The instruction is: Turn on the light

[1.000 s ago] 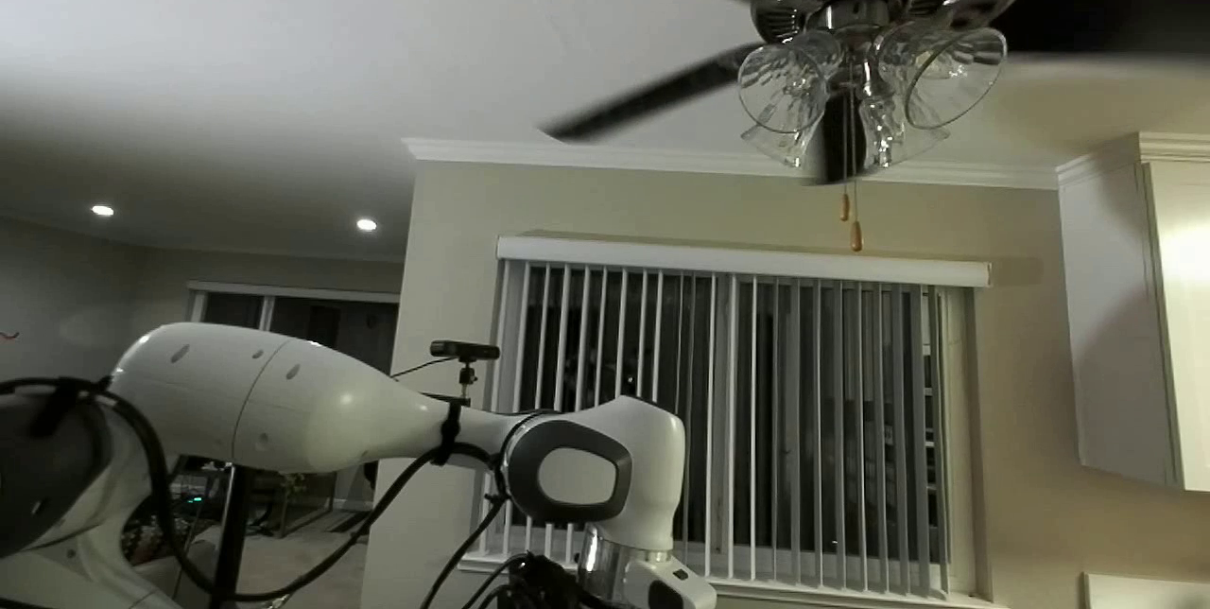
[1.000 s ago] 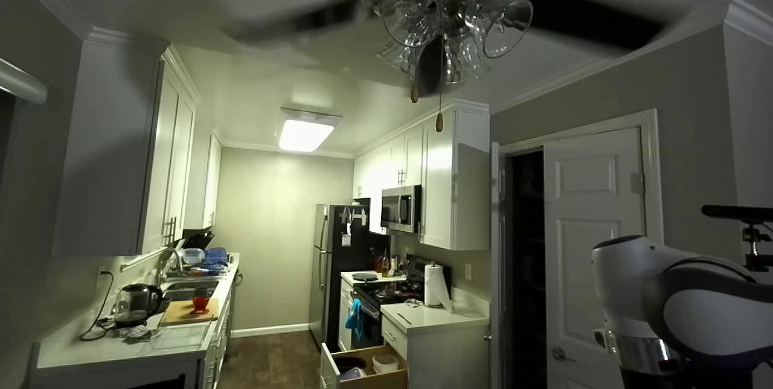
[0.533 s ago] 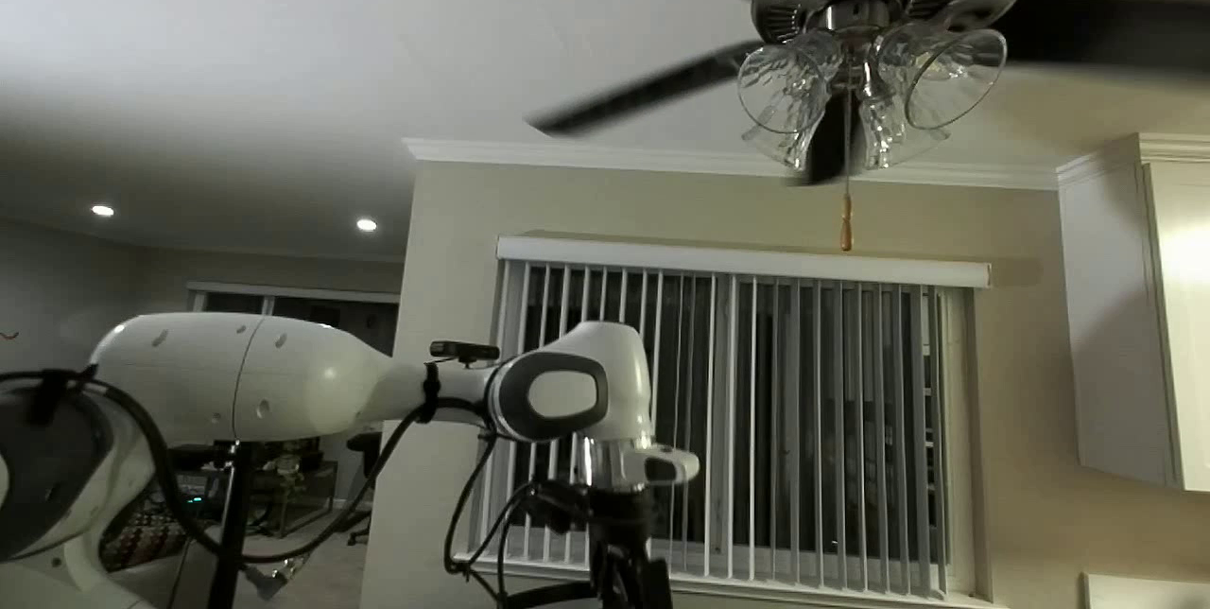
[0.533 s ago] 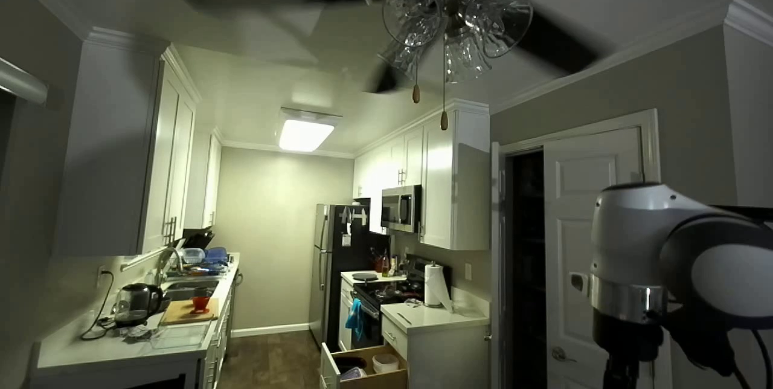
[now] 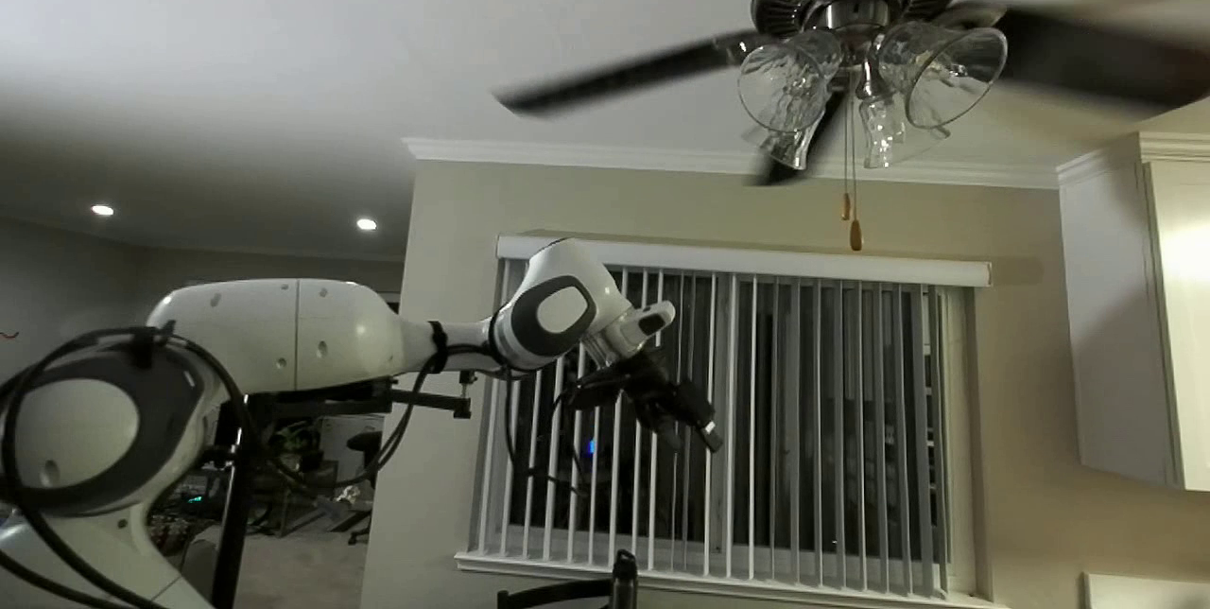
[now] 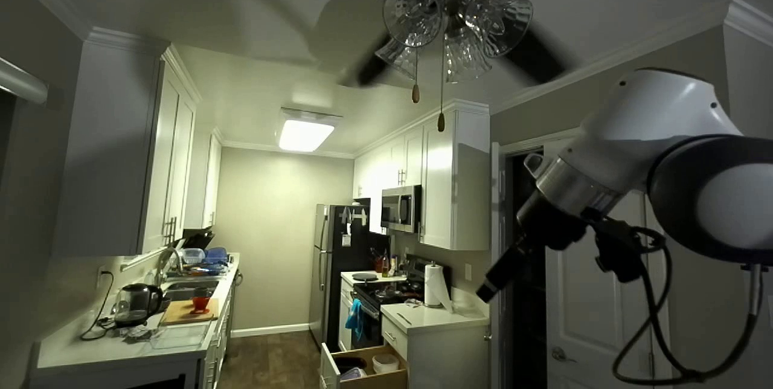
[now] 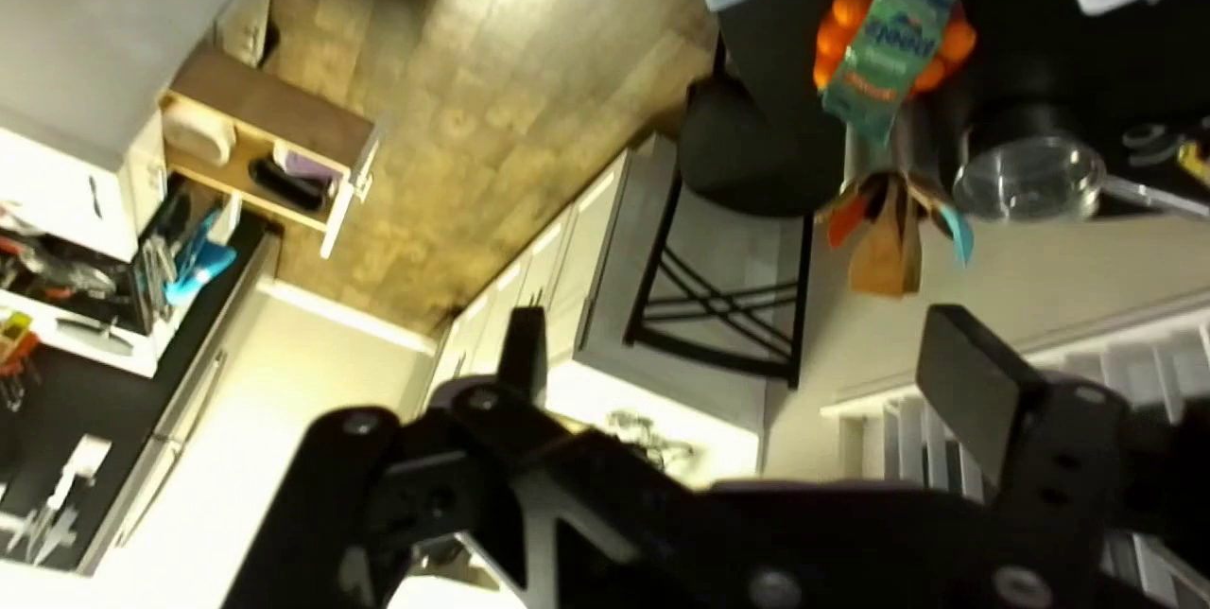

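Note:
The light [image 5: 783, 87] is a cluster of clear bell-shaped glass shades under a dark ceiling-fan hub. It also shows in an exterior view [image 6: 413, 14], and no glow shows in its shades. The fan blades are blurred. Two thin pull chains with wooden ends hang below it: the longer chain end [image 5: 855, 235] shows also in an exterior view [image 6: 441, 122], and the shorter chain end [image 5: 846, 206] hangs higher. My gripper [image 5: 695, 439] is lower than the chains, apart from them, and points obliquely down. In the wrist view the gripper [image 7: 737, 330] is open with nothing between its fingers.
White upper cabinets [image 5: 1125, 325] stand beyond the fan. Window blinds [image 5: 803, 420] are behind the gripper. A lit ceiling panel [image 6: 307, 134] hangs in the kitchen. A drawer [image 6: 374, 368] stands open. The wrist view shows a black chair [image 7: 723, 302] and a bag of oranges [image 7: 889, 51].
The arm has risen. The wrist has tilted from pointing straight down to pointing outward, and the gripper has come up into both exterior views. The fan blades have turned, and the chain ends have swung slightly.

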Controlling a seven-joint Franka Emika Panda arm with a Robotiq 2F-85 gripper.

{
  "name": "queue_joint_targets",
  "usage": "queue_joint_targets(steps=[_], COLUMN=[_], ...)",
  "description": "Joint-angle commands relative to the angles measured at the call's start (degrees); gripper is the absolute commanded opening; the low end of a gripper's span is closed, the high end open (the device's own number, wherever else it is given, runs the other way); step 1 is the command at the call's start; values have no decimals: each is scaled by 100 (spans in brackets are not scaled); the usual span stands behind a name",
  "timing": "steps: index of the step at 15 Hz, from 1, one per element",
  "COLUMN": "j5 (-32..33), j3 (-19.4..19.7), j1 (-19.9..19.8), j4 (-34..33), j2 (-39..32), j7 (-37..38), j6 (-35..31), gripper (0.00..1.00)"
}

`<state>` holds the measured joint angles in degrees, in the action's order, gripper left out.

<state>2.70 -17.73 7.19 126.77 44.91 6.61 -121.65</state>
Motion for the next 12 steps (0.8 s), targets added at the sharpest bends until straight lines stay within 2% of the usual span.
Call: queue_joint_targets(steps=[1, 3, 7, 9, 10, 12], j5=[234, 318, 486, 495, 435, 441], j3=[-95, -79, -79, -60, -15, -9], j1=[-245, -376, -689, -776, -636, -680], j4=[-748, -1013, -1441, -1631, -1446, -1579], j2=[-598, -738, -941, -1002, -880, -937], j7=[287, 384, 607, 688, 555, 571], j6=[-1036, -1491, -1984, -1984, -1869, -1867], gripper=[100, 100, 100, 100, 100, 100])
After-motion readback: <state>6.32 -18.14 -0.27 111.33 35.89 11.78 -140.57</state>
